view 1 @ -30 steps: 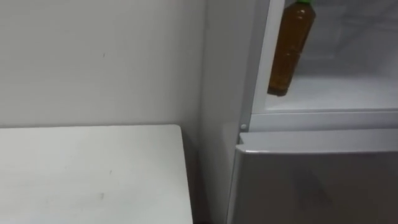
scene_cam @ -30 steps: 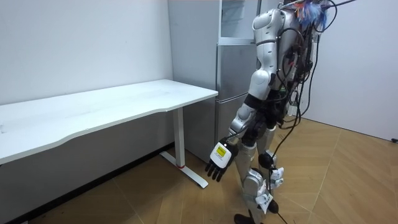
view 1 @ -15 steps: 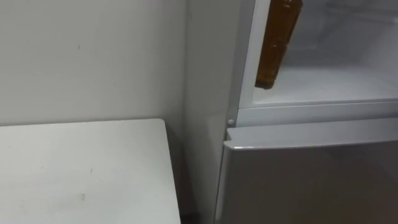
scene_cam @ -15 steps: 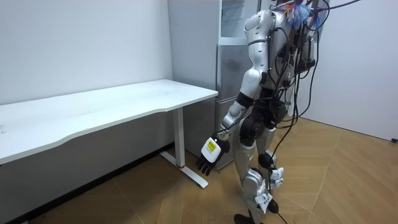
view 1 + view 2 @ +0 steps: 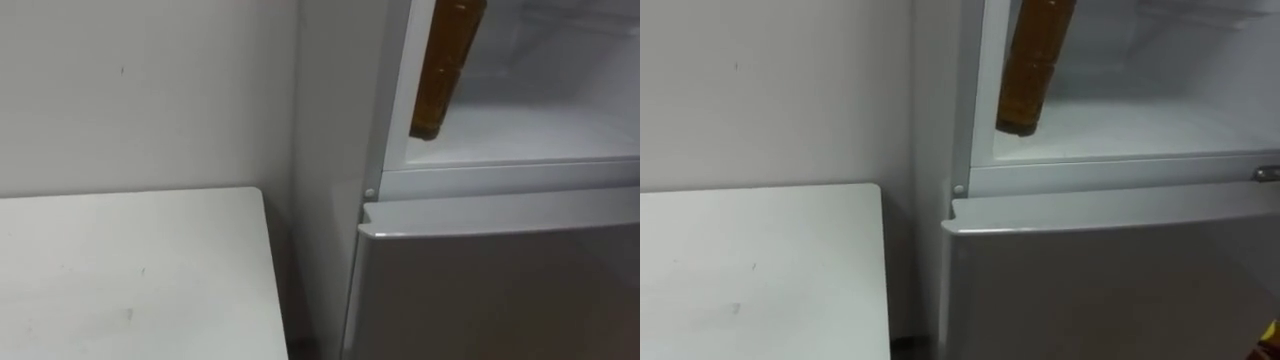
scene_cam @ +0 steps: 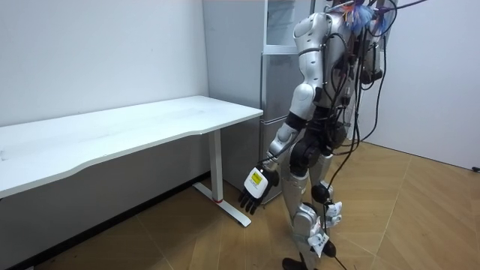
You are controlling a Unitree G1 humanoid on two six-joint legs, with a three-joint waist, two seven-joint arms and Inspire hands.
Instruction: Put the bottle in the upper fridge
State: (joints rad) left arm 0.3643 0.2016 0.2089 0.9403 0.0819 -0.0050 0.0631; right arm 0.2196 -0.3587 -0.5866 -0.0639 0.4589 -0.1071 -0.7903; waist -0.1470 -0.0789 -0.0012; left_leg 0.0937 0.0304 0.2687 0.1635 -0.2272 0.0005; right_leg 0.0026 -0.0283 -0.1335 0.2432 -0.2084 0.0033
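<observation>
The robot stood right in front of a tall grey fridge [image 6: 279, 75], with a long white table [image 6: 112, 131] at its left side and a wooden floor [image 6: 420, 217] under it. The top part of the fridge [image 5: 540, 130] was open, and it was white inside with a flat white shelf at the bottom. The bottle [image 5: 445, 70] was up there, at the left side of the opening, close by the white frame. It was full of brown drink. It stood there, looking a bit tilted, with its top leaning to the right. Its bottom end rested on the white shelf. I could not tell how far inside the fridge the bottle was. The top of the bottle was cut off by the upper edge of the eye views. Under the open part, the lower fridge door [image 5: 500, 290] was shut. A small round knob [image 5: 370, 193] sat on the frame just above that door's left corner. The corner of the table showed just beside the fridge, with a dark gap between them, and a plain wall [image 5: 150, 90] stood behind it. In the room view, the robot's left hand [image 6: 253, 189] hung low by its leg, near the table's leg. Its fingers were loose and pointed down, and it held nothing.
</observation>
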